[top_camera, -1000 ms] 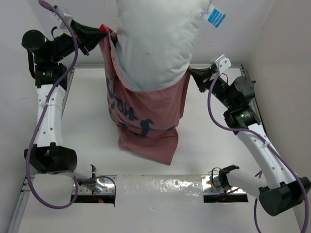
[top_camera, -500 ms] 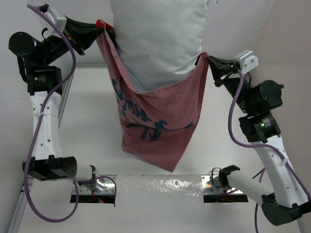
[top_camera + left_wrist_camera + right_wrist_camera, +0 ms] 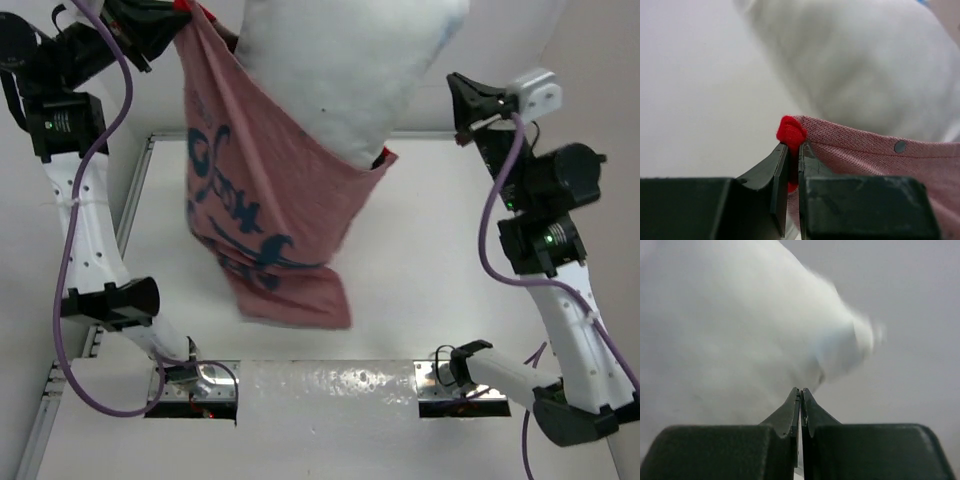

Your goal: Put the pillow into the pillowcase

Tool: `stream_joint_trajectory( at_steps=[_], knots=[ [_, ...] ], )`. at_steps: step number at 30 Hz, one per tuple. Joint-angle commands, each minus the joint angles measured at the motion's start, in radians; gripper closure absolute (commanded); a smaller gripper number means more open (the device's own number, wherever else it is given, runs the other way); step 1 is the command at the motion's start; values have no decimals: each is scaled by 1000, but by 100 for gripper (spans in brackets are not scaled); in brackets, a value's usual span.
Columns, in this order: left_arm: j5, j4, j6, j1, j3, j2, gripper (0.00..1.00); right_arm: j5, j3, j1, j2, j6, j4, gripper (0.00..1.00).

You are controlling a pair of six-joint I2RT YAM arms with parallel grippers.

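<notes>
- Top external shows us the pillow (image 3: 340, 70) up high, its low end tucked in the pillowcase (image 3: 250, 200).
- We see our left hand (image 3: 792, 147) pinching the pillowcase's red edge.
- Our right hand (image 3: 800, 390) is closed on nothing, beside the pillow.

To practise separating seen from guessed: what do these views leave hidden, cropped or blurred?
- Top view: the pillow is cut off at its upper end by the frame edge.
- Top view: the pillowcase hides the pillow's lower end, so its depth inside is unknown.
- Right wrist view: the pillow is blurred beyond the shut right gripper.
- Left wrist view: the left gripper blocks most of the pillowcase below its pinched hem.
</notes>
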Motion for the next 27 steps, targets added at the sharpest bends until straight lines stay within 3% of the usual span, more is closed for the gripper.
stream_joint_trajectory(
  at_steps=[1,2,4,5,6,7,8,9,11,12,13,14,16,18,19,21,22,27],
  knots=[
    [-56,-55,72,19,84,-31,100,19,5,-4,-110,35,109,100],
    [-41,84,67,19,-107,-161,100,74,-201,-4,-148,87,150,100],
    [-149,432,-81,59,-521,-310,100,105,-267,-2,-186,86,231,100],
    [-174,469,-19,59,-458,-282,100,102,-191,-2,-164,26,193,100],
    [-132,378,31,59,-312,-221,100,75,-95,-2,-103,11,84,100],
    [-104,259,50,59,91,-50,100,52,45,-4,-78,3,47,100],
    [-76,142,-1,59,263,26,100,20,82,-4,-60,3,7,100],
    [-15,139,-52,59,382,68,100,-31,90,-2,-49,21,-62,100],
    [36,220,-150,56,269,32,100,-95,-33,-4,-48,88,-60,100],
    [18,312,-176,56,-4,-25,100,-120,-87,-2,-48,98,-61,97],
    [-16,410,-174,55,-129,-158,100,-149,-147,-2,-29,102,-75,92],
    [-48,444,-61,47,-219,-207,100,-172,-163,-4,-17,165,-88,90],
    [-38,277,55,18,-199,-219,100,-202,-210,-2,14,185,-104,76],
    [-13,229,58,18,-107,-190,100,-197,-258,-2,17,201,-104,62],
    [-22,204,70,18,-92,-177,100,-196,-322,-2,12,232,-90,40],
    [-32,230,52,18,-92,-174,100,-250,-433,-1,12,250,-54,13],
    [-38,256,32,18,-92,-171,100,-359,-478,2,27,275,-29,1],
    [-76,270,-22,18,47,-93,100,-489,-731,59,113,369,258,1]
  ],
)
